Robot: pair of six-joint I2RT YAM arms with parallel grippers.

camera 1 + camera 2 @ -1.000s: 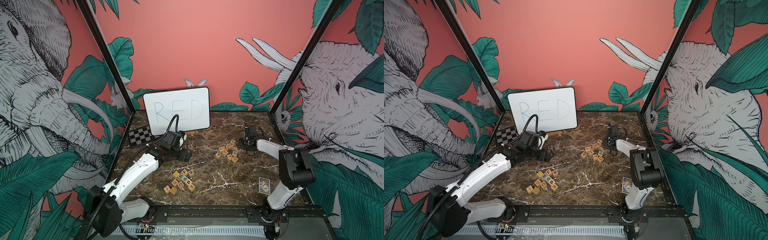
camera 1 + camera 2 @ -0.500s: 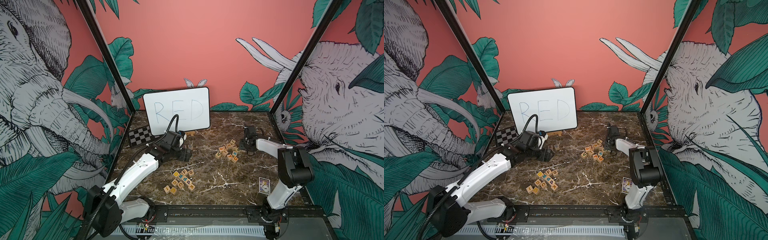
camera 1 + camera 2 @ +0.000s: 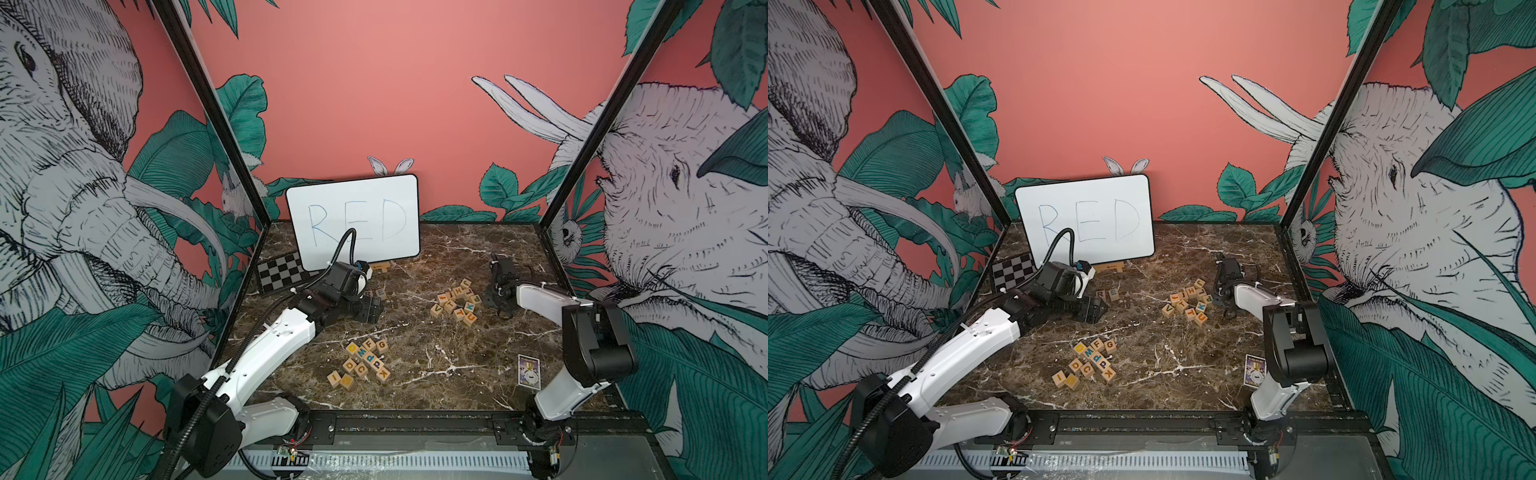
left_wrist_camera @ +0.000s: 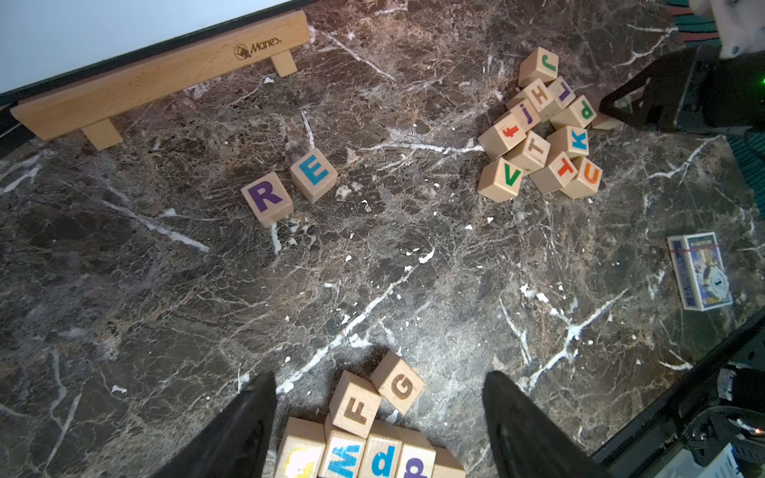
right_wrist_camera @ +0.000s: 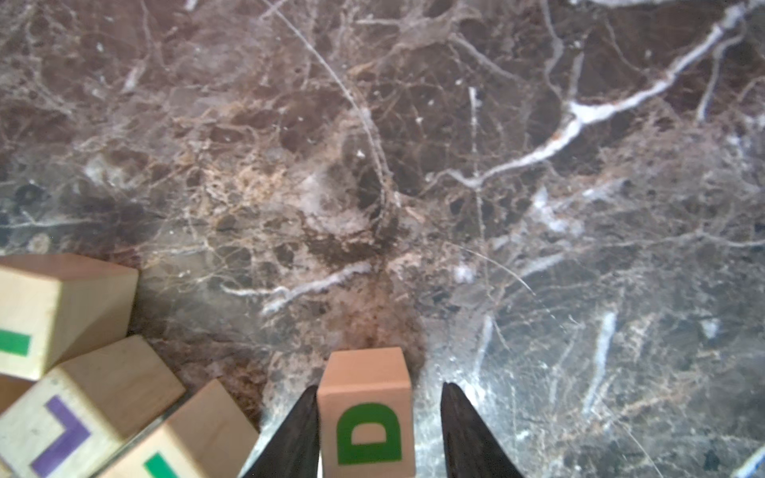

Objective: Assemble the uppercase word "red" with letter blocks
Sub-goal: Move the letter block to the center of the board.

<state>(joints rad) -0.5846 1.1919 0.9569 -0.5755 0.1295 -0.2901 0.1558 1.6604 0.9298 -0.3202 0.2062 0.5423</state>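
Two letter blocks already paired on bench [image 4: 372, 269]: purple R block [image 4: 267, 198] and blue E block [image 4: 313, 174], side by side, near wooden stand [image 4: 165, 74] under whiteboard [image 3: 353, 220]. Green D block [image 5: 366, 414] on bench between right fingers [image 5: 289, 438]: narrow spread, one finger against block's side, gap showing at other. Loose pile [image 3: 457, 301] just beside. Left fingers [image 4: 240, 422] wide, nothing between, raised over bench near second pile [image 3: 361, 361].
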